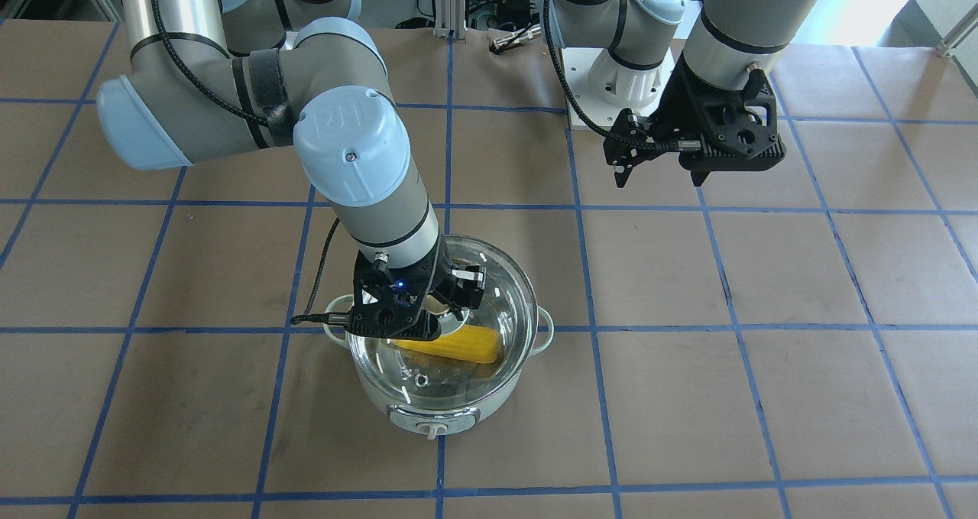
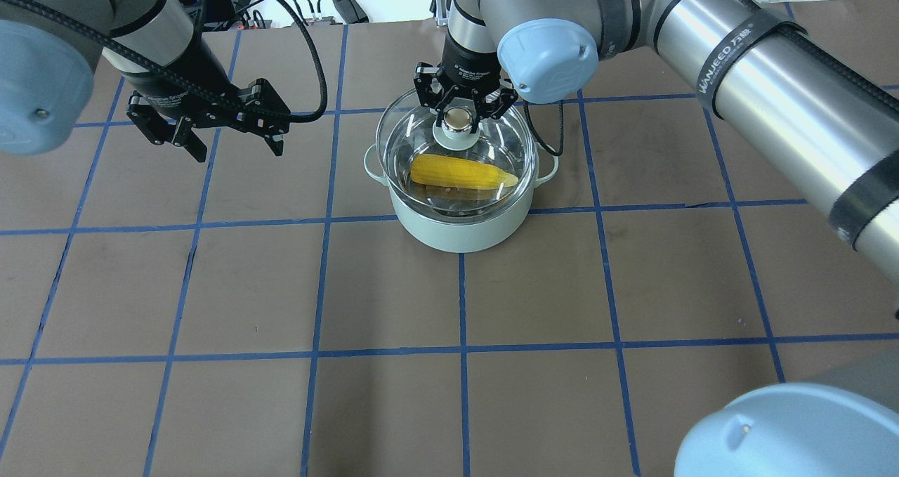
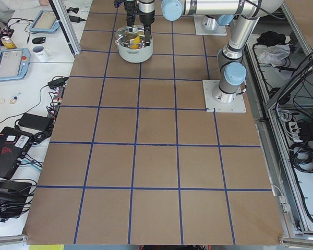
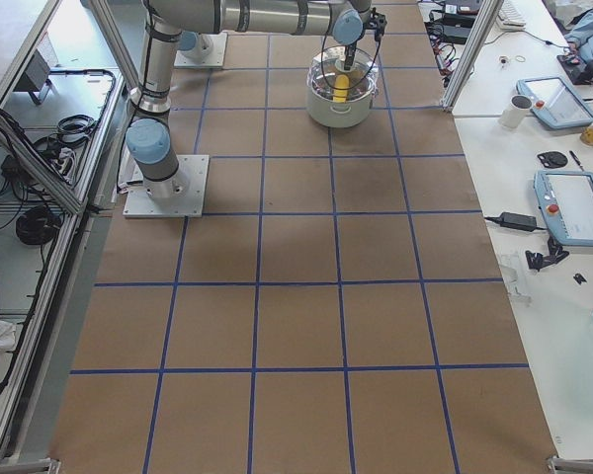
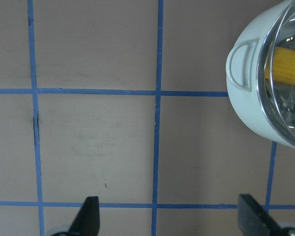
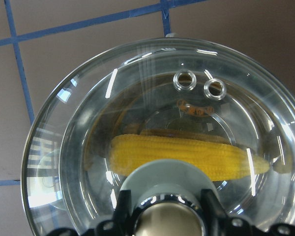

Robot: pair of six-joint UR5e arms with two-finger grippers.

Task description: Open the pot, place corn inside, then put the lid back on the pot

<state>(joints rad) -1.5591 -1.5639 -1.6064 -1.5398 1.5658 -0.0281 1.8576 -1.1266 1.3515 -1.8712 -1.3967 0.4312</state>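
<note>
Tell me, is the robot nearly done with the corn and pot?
Nearly. Done: the corn lies inside the pot. In hand: the right gripper holds the lid by its top over the pot; whether it sits fully down is unclear. Left: let go and pull away. The left gripper hangs open, off to the side.

The table (image 2: 211, 287) was covered with brown paper, marked into squares by blue tape lines (image 2: 461, 301). The paper carried faint scuffs and dark marks. The pot (image 2: 456, 234) stood directly on the surface, just toward 12 o'clock of the overhead view's centre, seated flat over a crossing of two tape lines. In the exterior right view, a white mounting plate (image 4: 183, 197) lay at 10 o'clock of the table's middle. In the exterior left view, a second white plate (image 3: 211, 104) lay at 2 o'clock, well apart from the pot.
</note>
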